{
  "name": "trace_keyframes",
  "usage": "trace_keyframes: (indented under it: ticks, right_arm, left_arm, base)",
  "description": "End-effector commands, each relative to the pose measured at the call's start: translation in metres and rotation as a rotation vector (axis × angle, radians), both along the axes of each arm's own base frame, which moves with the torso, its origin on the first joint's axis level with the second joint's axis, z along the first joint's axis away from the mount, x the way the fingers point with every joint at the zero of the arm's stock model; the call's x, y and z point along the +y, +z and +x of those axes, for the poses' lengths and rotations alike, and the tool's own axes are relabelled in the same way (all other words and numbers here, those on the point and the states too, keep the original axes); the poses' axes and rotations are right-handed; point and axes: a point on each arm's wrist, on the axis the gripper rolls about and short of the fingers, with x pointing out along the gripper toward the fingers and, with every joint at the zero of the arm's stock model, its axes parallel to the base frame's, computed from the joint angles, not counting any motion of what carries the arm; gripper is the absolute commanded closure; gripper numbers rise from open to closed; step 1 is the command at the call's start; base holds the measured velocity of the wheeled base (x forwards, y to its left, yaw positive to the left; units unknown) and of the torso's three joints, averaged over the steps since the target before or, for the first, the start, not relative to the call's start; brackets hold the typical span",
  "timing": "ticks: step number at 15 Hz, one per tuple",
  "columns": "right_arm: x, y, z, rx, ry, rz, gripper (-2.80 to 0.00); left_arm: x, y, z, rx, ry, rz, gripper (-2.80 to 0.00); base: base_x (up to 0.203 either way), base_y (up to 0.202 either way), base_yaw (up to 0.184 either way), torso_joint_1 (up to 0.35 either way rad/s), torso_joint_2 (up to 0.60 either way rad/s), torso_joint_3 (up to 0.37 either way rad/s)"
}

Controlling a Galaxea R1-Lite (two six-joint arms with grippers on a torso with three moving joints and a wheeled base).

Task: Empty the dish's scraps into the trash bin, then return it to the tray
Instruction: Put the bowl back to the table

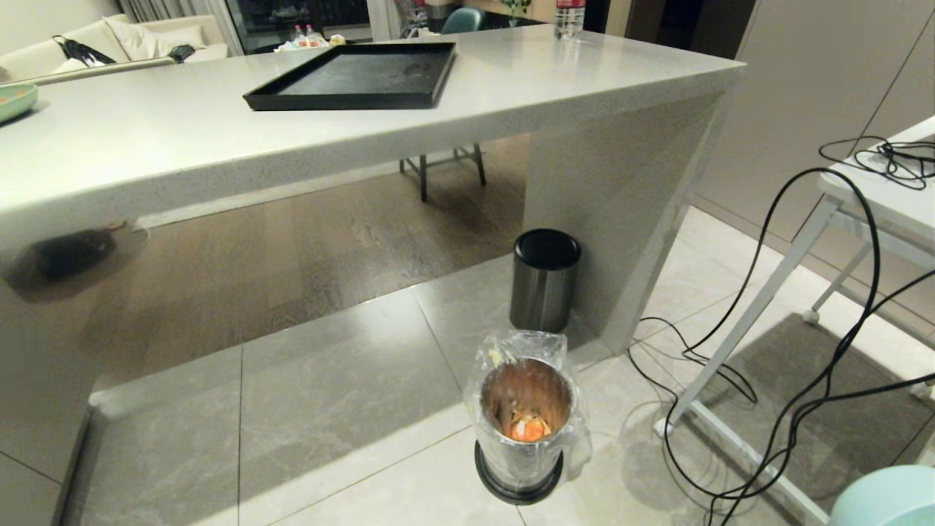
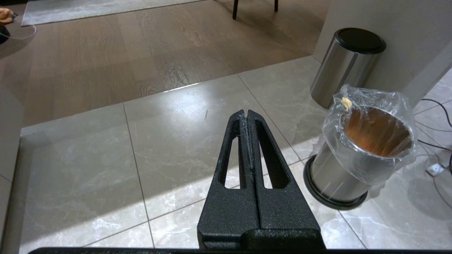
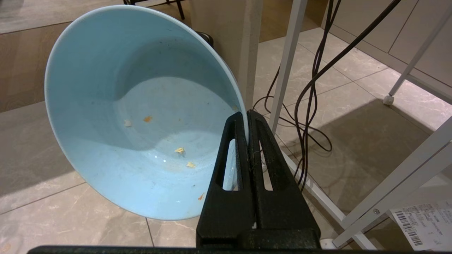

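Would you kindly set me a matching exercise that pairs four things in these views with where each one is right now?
Things:
1. small round pale blue bowl
2. large flat matte black tray
3. orange carrot scraps
4. steel bin with a black lid

Places:
A. at the bottom of the bag-lined metal bin
B. on the floor against the counter's end panel
C. pinched by its rim in the right gripper
D. on the pale countertop, with nothing on it

Pairs: 1-C, 2-D, 3-A, 4-B
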Motion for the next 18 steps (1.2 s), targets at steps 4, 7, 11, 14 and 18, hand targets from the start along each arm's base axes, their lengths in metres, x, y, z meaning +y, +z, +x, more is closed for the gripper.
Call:
trace_keyframes:
  ticks: [4, 7, 11, 14, 18]
  right_arm:
    - [0.0000, 0.0001, 0.0001, 0.001, 0.000, 0.001, 0.00]
    - [0.0000, 0.0001, 0.0001, 0.001, 0.001, 0.001, 0.00]
    - [0.0000, 0.0001, 0.0001, 0.000, -0.001, 0.006, 0.00]
    - [0.0000, 0.0001, 0.0001, 0.000, -0.001, 0.007, 0.00]
    - [0.0000, 0.0001, 0.0001, 0.000, -0.001, 0.007, 0.00]
  left_arm:
    - [0.0000, 0.0001, 0.0001, 0.000, 0.000, -0.001, 0.00]
    - [0.0000, 0.0001, 0.0000, -0.001, -0.001, -0.001, 0.00]
    - [0.0000, 0.0001, 0.0001, 0.000, -0.001, -0.001, 0.00]
    - [0.0000, 0.0001, 0.0000, -0.001, -0.001, -0.001, 0.00]
    - [0.0000, 0.0001, 0.0000, -0.001, 0.000, -0.001, 0.00]
  base:
    - [0.000, 0.000, 0.000, 0.000, 0.00, 0.000]
    - [0.000, 0.000, 0.000, 0.000, 0.00, 0.000]
    - [0.000, -0.004, 0.013, -0.001, 0.00, 0.000]
    - [0.002, -0.010, 0.156, 0.002, 0.00, 0.002]
    - [-0.001, -0.010, 0.169, 0.002, 0.00, 0.004]
